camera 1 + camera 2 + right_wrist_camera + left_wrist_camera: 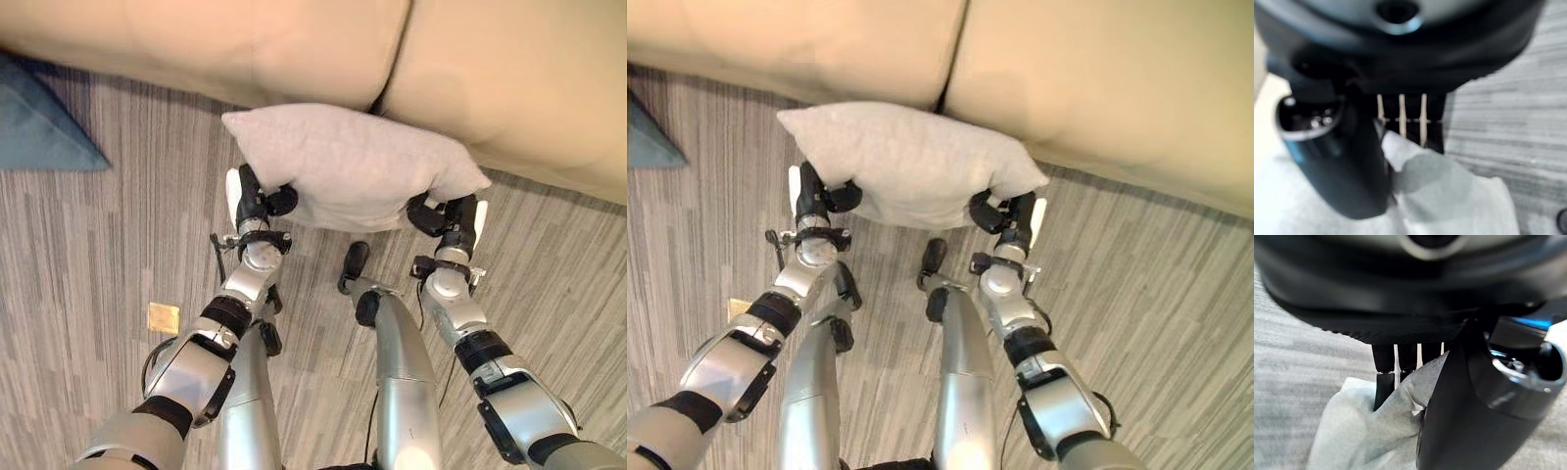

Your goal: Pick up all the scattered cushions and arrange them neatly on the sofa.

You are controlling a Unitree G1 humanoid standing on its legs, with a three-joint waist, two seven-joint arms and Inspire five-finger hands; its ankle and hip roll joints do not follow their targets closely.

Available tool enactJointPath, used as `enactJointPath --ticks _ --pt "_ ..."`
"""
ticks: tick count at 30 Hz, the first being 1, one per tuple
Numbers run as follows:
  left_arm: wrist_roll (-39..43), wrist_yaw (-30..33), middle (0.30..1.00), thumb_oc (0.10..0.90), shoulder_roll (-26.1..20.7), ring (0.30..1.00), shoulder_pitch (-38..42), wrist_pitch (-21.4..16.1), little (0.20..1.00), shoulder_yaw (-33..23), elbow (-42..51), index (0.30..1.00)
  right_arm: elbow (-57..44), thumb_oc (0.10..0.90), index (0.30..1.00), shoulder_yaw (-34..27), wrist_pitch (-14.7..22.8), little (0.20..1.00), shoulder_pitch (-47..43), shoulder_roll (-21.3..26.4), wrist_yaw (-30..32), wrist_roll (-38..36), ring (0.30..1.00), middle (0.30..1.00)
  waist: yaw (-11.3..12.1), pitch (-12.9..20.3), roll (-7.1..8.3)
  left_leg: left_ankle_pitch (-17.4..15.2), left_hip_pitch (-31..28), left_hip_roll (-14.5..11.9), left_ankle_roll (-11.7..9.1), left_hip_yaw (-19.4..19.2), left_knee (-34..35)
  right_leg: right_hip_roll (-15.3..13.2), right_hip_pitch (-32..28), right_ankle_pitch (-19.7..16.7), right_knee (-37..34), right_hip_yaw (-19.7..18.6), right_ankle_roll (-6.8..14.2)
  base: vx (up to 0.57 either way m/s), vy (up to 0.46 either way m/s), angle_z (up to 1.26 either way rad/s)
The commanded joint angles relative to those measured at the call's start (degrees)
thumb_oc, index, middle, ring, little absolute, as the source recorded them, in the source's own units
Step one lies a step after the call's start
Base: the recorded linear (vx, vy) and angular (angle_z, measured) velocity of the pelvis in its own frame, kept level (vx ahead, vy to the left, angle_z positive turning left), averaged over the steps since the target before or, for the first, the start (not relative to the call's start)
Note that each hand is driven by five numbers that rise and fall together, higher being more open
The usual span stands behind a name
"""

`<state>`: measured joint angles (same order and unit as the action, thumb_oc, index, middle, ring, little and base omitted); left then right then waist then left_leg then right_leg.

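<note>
A pale grey, rectangular fabric cushion (348,166) is held off the floor at the centre of the frame, in front of the seat of a beige upholstered sofa (490,88) that spans the top of the frame, just below the seam between its two seat sections. To do this step well, both arms should probably rise together so that the cushion stays level, clear the sofa's front edge before moving forward, and let go only once the cushion rests on the seat; uneven lifting could twist it out of one grasp. The left hand (257,204) pinches the cushion's lower left edge, thumb on top and fingers (1385,382) curled beneath, the fabric bunched between them as the left wrist view shows. The right hand (446,217) grips the lower right corner likewise, thumb pressed into the cloth in the right wrist view. A dark teal cushion (39,127) lies on the striped grey-brown floor (88,255) at the upper left, awaiting collection. A small yellowish square patch (164,317) marks the floor at lower left.
</note>
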<state>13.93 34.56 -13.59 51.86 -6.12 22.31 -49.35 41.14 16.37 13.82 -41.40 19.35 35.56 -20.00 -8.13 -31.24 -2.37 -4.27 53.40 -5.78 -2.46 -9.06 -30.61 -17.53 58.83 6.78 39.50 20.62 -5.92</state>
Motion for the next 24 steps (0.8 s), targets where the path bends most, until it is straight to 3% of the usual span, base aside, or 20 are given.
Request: enactJointPath --ticks 1,5,8,10,11,13,15,16,17,18,20,22,23,24 --pt "-4.6 1.0 0.3 0.4 0.9 0.3 0.9 -6.6 0.3 1.9 6.9 0.3 -9.4 0.4 0.3 3.4 4.5 0.3 -1.0 -2.7 -0.7 5.3 0.3 0.3 -0.7 1.9 -0.53 -10.7 -2.4 -0.5 2.2 -1.9 -2.9 1.3 -1.7 -6.4 -12.7 -5.4 8.7 0.03 -0.002 -0.08" --pt "-4.7 0.6 0.3 0.4 0.1 0.3 -2.5 -8.1 0.3 1.7 12.7 0.3 -18.7 0.4 0.3 1.5 5.1 0.3 3.6 0.2 -0.9 9.0 0.3 0.3 -0.1 5.3 -0.03 -10.7 -6.9 -0.6 2.5 -2.1 -0.2 1.5 -5.6 -5.2 -13.5 -4.5 9.2 0.11 -0.035 0.0" --pt "-4.5 -1.7 0.3 0.4 0.2 0.3 -10.5 -9.7 0.3 1.8 19.5 0.3 -27.0 0.4 0.3 -3.6 5.9 0.3 13.1 2.5 -2.9 10.5 0.3 0.3 -0.2 8.9 0.26 -11.0 -17.2 -0.7 1.6 -2.6 3.3 2.1 -14.9 -2.6 -14.3 -3.5 9.4 0.24 -0.101 -0.02" --pt "-4.0 -2.7 0.3 0.4 0.3 0.3 -13.0 -10.1 0.3 1.9 21.1 0.3 -28.2 0.4 0.3 -4.9 5.7 0.3 16.0 2.5 -3.5 10.4 0.3 0.3 -0.2 9.3 0.31 -10.8 -20.1 -1.0 0.7 -2.7 3.5 2.6 -18.7 -1.7 -15.6 -2.9 9.0 0.19 -0.12 -0.08" --pt "-3.4 -3.5 0.3 0.4 0.5 0.3 -15.0 -10.8 0.3 1.5 22.4 0.3 -29.1 0.4 0.3 -6.6 6.1 0.3 18.7 2.7 -3.9 10.7 0.3 0.3 -0.3 10.2 0.64 -9.8 -21.5 -1.7 -0.9 -3.1 2.1 3.3 -22.6 -0.6 -17.6 -2.5 8.4 0.28 -0.236 -0.12" --pt "-4.3 -4.7 0.3 0.4 -0.5 0.3 -18.6 -11.5 0.3 1.6 25.1 0.3 -30.0 0.4 0.3 -9.2 5.9 0.3 23.0 4.0 -4.4 11.0 0.3 0.3 1.0 10.7 1.58 0.0 -22.3 -3.8 -4.7 -0.5 -8.4 6.6 -32.0 1.6 -22.1 -1.7 6.1 0.31 -0.247 -0.01" --pt "-4.2 -5.1 0.3 0.4 -0.8 0.3 -20.5 -11.5 0.3 1.7 25.7 0.3 -30.2 0.4 0.3 -9.6 5.8 0.3 24.2 3.8 -4.9 10.9 0.3 0.3 1.5 11.3 1.92 -0.1 -22.6 -3.6 -4.8 0.4 -9.4 7.4 -35.0 1.9 -23.7 -1.6 5.7 0.33 -0.025 -0.18" --pt "-4.1 -6.2 0.3 0.4 -0.9 0.3 -22.6 -11.5 0.3 1.1 27.3 0.3 -31.2 0.4 0.3 -9.8 5.3 0.3 25.9 3.6 -6.4 10.7 0.3 0.3 2.6 13.3 1.7 -4.2 -23.9 0.7 -2.6 2.0 -2.7 7.9 -38.1 1.7 -24.7 -2.5 7.1 0.54 0.169 -0.34" --pt "-4.3 -6.2 0.3 0.4 -0.6 0.3 -23.2 -11.1 0.3 1.2 27.6 0.3 -32.2 0.4 0.3 -9.9 5.2 0.3 26.6 3.8 -6.8 11.1 0.3 0.3 3.5 14.1 1.72 -4.8 -24.6 2.9 -1.6 3.2 3.5 8.3 -40.1 1.6 -25.2 -3.2 8.0 0.6 0.241 -0.42" --pt "-5.2 -6.1 0.3 0.4 -0.3 0.3 -23.7 -10.7 0.3 1.6 27.5 0.3 -32.4 0.4 0.3 -10.4 5.1 0.3 27.7 3.9 -6.8 11.7 0.3 0.3 4.3 14.7 2.01 -2.6 -26.1 4.3 -1.3 4.5 10.7 8.9 -43.5 1.6 -27.2 -4.0 9.0 0.46 0.163 -0.41" --pt "-6.7 -5.7 0.3 0.4 -1.1 0.3 -23.9 -10.4 0.3 1.4 26.4 0.3 -31.2 0.4 0.3 -10.7 5.1 0.3 27.8 4.6 -5.6 12.8 0.3 0.3 6.5 15.5 2.39 5.7 -23.8 4.6 -1.8 6.8 21.2 10.5 -49.5 1.1 -31.6 -5.1 9.5 0.38 0.142 -0.56" --pt "-6.4 -6.9 0.3 0.4 -1.3 0.3 -25.5 -11.4 0.3 0.6 28.5 0.3 -33.5 0.4 0.3 -11.4 5.0 0.3 29.8 4.1 -7.7 12.7 0.3 0.3 6.9 17.0 2.36 6.6 -25.6 5.1 -1.5 10.7 23.9 11.0 -52.5 1.3 -31.8 -7.6 10.5 0.34 0.172 -0.68" --pt "-6.4 -6.9 0.3 0.4 -1.3 0.3 -25.6 -11.4 0.3 0.7 28.6 0.3 -33.6 0.4 0.3 -11.4 4.9 0.3 29.9 4.1 -7.7 12.7 0.3 0.3 7.0 16.9 2.41 6.7 -25.8 5.1 -1.5 10.7 24.1 11.0 -52.6 1.3 -31.8 -7.7 10.5 0.5 0.314 -0.81" --pt "-6.6 -8.6 0.3 0.4 -1.1 0.3 -28.1 -11.1 0.3 0.8 30.2 0.3 -34.0 0.4 0.3 -13.1 4.7 0.3 32.7 2.9 -8.9 12.9 0.3 0.3 6.0 18.9 2.23 7.6 -29.3 6.1 -0.3 10.1 25.1 9.7 -53.8 -0.5 -30.8 -8.6 12.1 0.46 0.384 -0.82"
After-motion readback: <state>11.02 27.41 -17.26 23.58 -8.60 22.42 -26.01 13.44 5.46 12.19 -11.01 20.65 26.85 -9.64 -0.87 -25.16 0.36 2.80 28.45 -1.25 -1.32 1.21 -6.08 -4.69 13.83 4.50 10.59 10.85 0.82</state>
